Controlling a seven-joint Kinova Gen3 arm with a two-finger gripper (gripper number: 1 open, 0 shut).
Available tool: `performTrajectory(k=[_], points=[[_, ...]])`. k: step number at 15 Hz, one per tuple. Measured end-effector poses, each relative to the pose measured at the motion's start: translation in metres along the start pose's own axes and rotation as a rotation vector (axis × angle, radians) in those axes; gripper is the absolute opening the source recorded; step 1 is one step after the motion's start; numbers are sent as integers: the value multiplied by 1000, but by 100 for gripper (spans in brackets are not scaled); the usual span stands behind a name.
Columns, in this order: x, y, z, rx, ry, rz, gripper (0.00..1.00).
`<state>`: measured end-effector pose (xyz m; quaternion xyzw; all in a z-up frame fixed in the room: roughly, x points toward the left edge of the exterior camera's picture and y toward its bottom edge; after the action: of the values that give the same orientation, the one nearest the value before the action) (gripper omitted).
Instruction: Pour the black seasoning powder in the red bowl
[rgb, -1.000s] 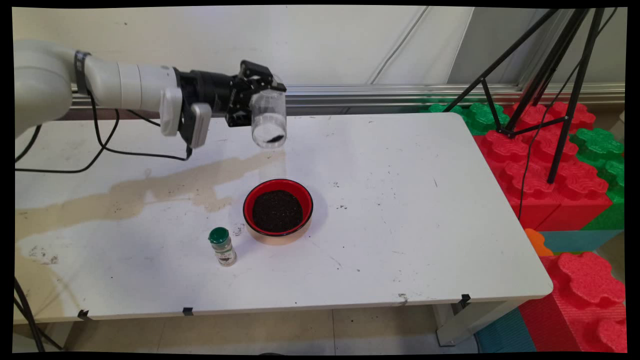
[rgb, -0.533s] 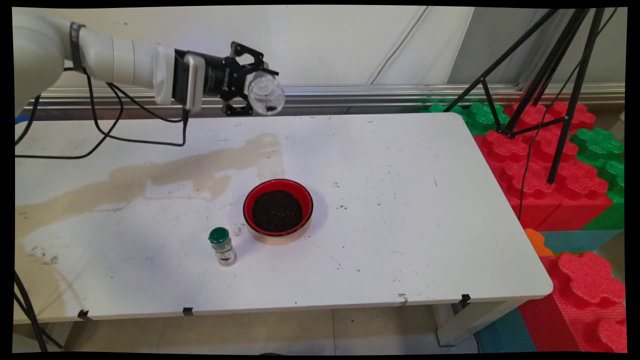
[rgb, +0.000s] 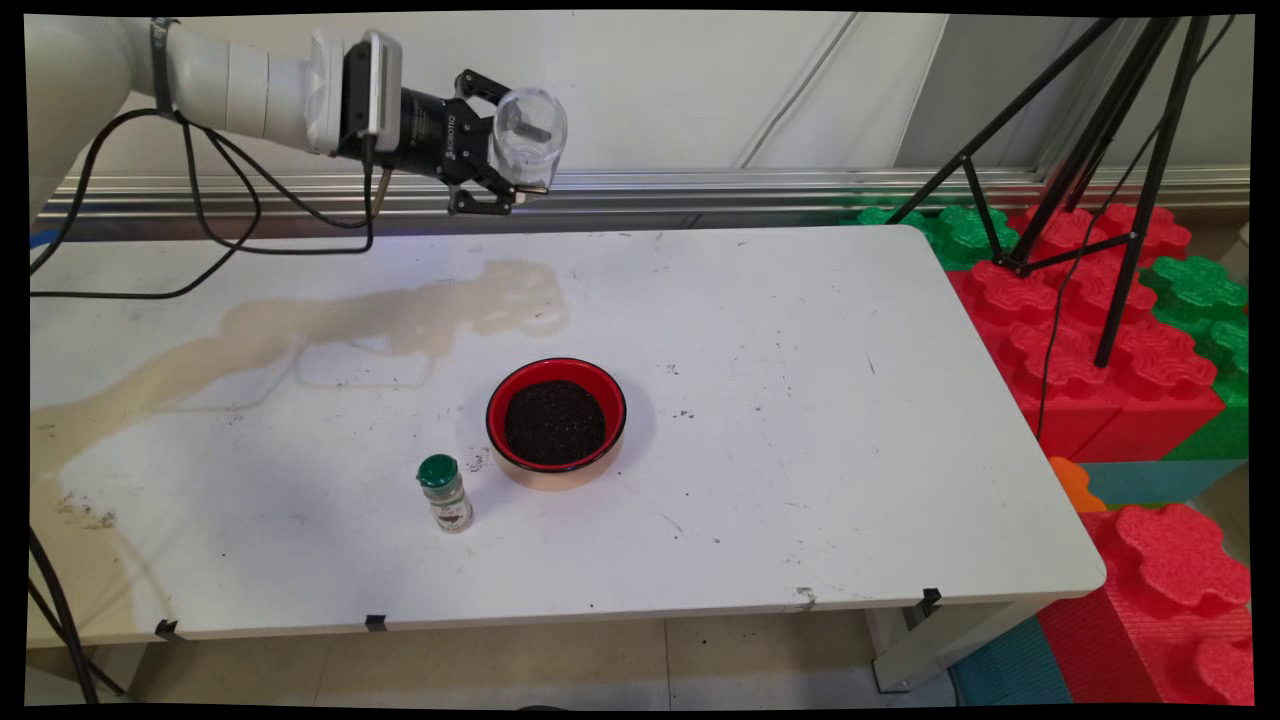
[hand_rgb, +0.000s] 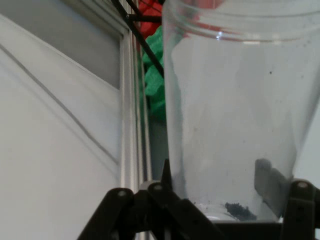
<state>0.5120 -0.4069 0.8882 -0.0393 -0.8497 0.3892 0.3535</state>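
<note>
clear jar held high above the tabletop's far edge

the end effector is clenched on a clear plastic jar, lifted well above the white tabletop near the wall. in the hand view the jar holds only a few dark grains at its bottom. below, well apart from it, a red bowl filled with dark granules sits mid-tabletop, with a small green-capped spice shaker standing upright just beside it. the arm's tan shadow runs across the tabletop's left part.

White arm, black claw, black cables hanging.
</note>
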Motion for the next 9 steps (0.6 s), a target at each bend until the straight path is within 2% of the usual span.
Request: performTrajectory(k=[2,9], points=[[-9,-5,6,-21,22,-110,0],[-37,-4,28,-92,79,-390,0]])
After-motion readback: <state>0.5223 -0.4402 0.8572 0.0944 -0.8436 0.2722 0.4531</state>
